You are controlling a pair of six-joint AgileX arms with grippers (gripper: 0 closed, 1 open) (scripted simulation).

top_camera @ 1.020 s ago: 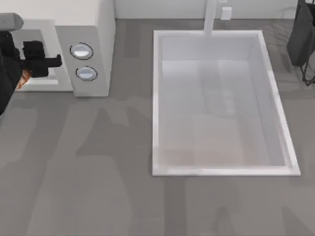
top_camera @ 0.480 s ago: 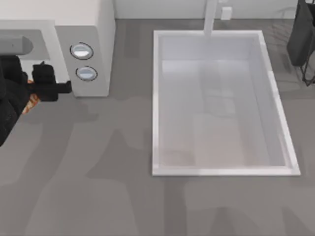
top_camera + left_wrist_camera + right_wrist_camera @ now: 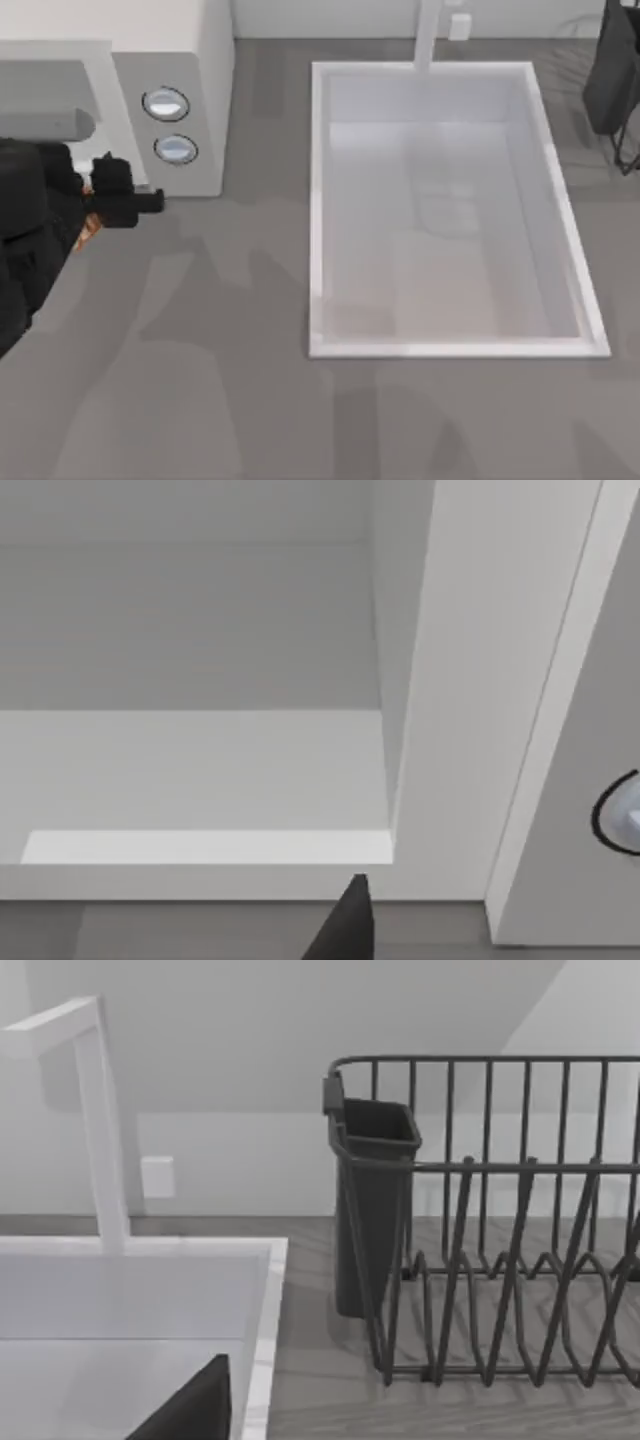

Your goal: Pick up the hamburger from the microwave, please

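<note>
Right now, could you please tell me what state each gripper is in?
Left gripper: in front of the microwave, closed on the hamburger.
Right gripper: facing the sink and dish rack; whether it holds anything cannot be told.

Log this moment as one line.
left gripper: at microwave front, hamburger held in it | right arm: parked, far right | sink: untouched
</note>
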